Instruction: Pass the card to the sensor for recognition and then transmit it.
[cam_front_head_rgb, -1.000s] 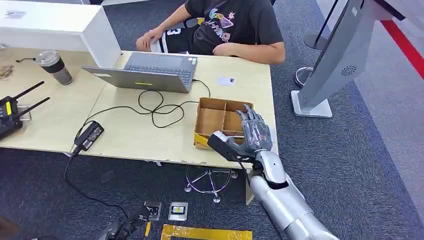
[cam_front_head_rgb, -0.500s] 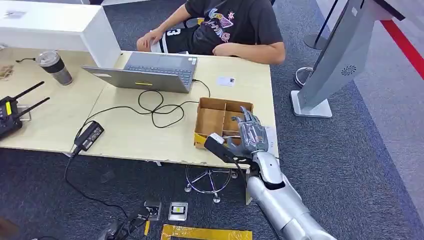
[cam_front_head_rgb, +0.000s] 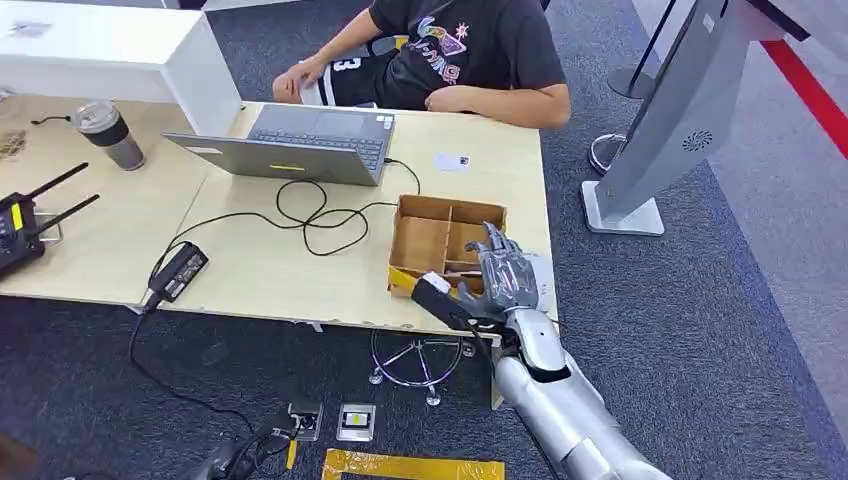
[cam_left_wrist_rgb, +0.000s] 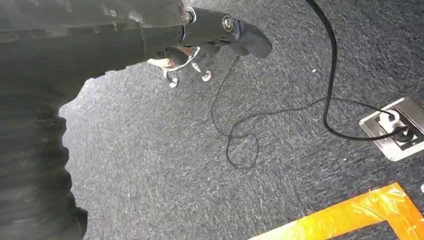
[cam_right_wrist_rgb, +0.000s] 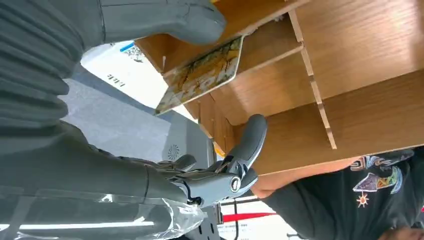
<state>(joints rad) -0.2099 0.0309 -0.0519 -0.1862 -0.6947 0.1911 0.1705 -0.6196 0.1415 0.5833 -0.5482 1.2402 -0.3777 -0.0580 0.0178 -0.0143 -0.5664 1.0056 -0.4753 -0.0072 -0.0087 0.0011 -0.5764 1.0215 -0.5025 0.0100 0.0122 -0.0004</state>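
Right wrist view: card (cam_right_wrist_rgb: 202, 74) propped in the cardboard box (cam_right_wrist_rgb: 350, 75) by the counter's near right corner, right robot hand (cam_right_wrist_rgb: 150, 100) spread, grasping nothing. Thin, stiff, slippery (likely light); best pinched at an exposed edge.

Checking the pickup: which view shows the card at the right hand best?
The right wrist view: the card fills the frame's middle, printed face visible, under the thumb by the box. In the head view the right hand covers it. The left wrist view faces the carpet.
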